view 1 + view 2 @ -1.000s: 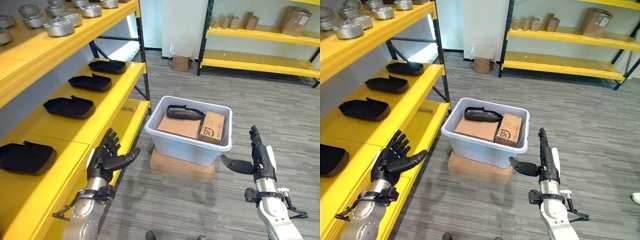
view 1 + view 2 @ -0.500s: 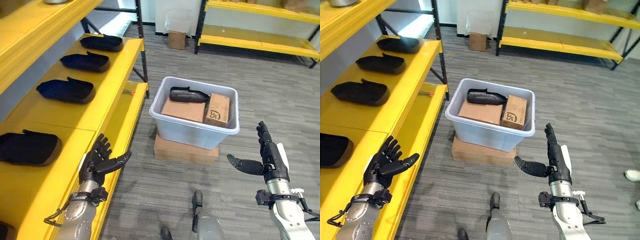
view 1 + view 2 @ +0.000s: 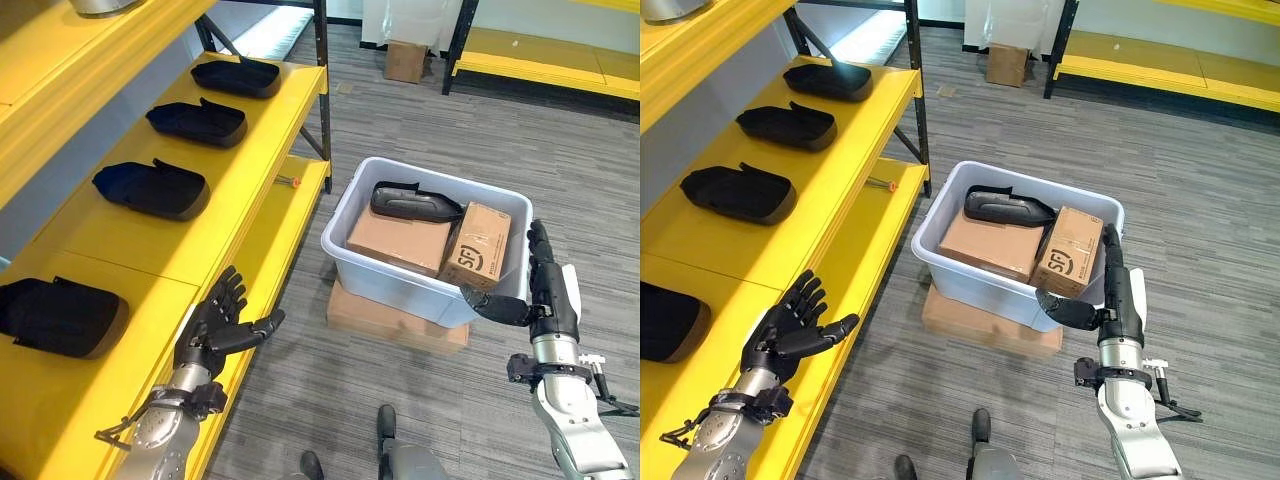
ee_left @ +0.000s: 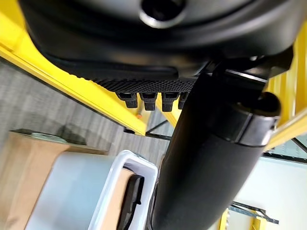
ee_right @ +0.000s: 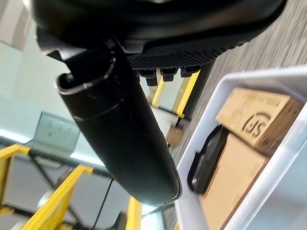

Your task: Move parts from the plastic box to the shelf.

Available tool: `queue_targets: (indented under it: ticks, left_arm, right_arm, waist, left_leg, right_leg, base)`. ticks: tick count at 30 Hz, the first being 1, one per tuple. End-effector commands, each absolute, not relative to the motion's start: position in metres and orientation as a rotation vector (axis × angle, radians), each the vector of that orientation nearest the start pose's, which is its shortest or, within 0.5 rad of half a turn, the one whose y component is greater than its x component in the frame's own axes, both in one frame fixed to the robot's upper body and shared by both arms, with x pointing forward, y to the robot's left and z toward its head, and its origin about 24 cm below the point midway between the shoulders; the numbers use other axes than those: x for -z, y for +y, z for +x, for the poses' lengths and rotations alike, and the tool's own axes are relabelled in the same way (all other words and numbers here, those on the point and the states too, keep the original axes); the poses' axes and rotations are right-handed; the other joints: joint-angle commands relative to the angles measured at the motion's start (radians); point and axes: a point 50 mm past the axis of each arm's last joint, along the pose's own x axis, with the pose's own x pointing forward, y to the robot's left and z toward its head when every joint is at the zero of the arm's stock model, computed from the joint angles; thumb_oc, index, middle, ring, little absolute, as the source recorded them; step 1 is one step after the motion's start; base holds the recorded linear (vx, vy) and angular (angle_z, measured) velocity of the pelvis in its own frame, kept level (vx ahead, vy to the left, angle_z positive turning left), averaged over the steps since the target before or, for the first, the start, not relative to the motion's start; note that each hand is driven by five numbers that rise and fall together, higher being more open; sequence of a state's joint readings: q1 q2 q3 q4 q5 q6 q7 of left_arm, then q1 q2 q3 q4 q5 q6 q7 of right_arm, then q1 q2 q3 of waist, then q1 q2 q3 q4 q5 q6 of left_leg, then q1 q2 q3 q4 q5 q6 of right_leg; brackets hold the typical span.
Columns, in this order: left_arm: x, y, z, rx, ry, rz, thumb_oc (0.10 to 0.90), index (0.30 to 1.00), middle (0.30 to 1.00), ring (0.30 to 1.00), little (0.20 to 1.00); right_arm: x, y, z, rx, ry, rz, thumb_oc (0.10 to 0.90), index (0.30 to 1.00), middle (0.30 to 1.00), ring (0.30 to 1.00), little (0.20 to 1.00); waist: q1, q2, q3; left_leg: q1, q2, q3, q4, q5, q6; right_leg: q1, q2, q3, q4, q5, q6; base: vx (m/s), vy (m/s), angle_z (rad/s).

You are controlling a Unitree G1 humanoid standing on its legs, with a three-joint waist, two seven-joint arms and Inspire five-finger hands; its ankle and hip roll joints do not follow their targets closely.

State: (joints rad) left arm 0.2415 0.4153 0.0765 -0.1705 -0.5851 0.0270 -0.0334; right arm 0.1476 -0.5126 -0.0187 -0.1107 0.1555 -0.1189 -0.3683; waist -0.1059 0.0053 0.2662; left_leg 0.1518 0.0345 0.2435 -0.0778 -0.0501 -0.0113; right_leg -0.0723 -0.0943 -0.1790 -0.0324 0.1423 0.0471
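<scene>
A pale plastic box (image 3: 378,270) stands on a flat cardboard carton on the floor. Inside it, a black moulded part (image 3: 412,204) lies on top of one brown cardboard box, beside another; the right wrist view shows the same part (image 5: 206,158). My right hand (image 3: 545,290) is open, fingers pointing forward, its thumb above the box's near right corner. My left hand (image 3: 215,322) is open with spread fingers, hovering beside the front edge of the yellow shelf (image 3: 150,255). Several black parts (image 3: 150,190) lie in a row on that shelf.
A lower yellow shelf board (image 3: 265,250) runs between the shelf and the box, with a small red-tipped tool (image 3: 288,181) on it. A second yellow rack (image 3: 560,70) stands at the far side, with a small carton (image 3: 405,60) on the floor beside it.
The camera has moved, bringing the box closer. My right hand has come up to the box's near right corner, thumb now above its rim. My left hand stays open by the shelf edge.
</scene>
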Motion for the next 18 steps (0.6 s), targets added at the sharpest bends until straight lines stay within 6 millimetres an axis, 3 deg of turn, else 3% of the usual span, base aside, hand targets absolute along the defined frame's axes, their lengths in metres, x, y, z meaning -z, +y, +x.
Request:
queue_targets:
  ticks: [1,10,18]
  left_arm:
    - [-0.093,0.245,0.213,-0.008,-0.156,-0.135,0.9,1.0,1.0,1.0,1.0]
    - [-0.098,0.233,0.221,0.028,-0.188,-0.166,0.9,1.0,1.0,1.0,1.0]
    - [-0.105,0.224,0.225,0.072,-0.224,-0.176,0.9,1.0,1.0,1.0,1.0]
  right_arm:
    - [-0.127,-0.258,0.222,0.403,-0.432,-0.386,0.9,1.0,1.0,1.0,1.0]
    - [-0.145,-0.266,0.222,0.514,-0.515,-0.447,0.9,1.0,1.0,1.0,1.0]
    - [-0.148,-0.268,0.22,0.53,-0.518,-0.451,0.9,1.0,1.0,1.0,1.0]
  waist:
    - [-0.018,0.004,-0.058]
    - [-0.049,0.044,-0.039]
    - [-0.069,0.069,-0.038]
  left_leg:
    - [0.042,0.013,0.001,0.022,-0.071,0.008]
    - [0.017,0.027,0.024,0.016,-0.051,-0.013]
    - [0.007,0.037,0.047,0.031,-0.043,-0.022]
  right_leg:
    - [-0.108,-0.034,0.0,0.087,-0.039,0.083]
    - [-0.138,-0.026,0.0,0.125,-0.078,0.055]
    - [-0.122,-0.03,0.01,0.12,-0.092,0.048]
  base:
    - [0.04,-0.012,-0.03]
    - [0.0,0.001,-0.05]
    - [0.03,-0.003,-0.05]
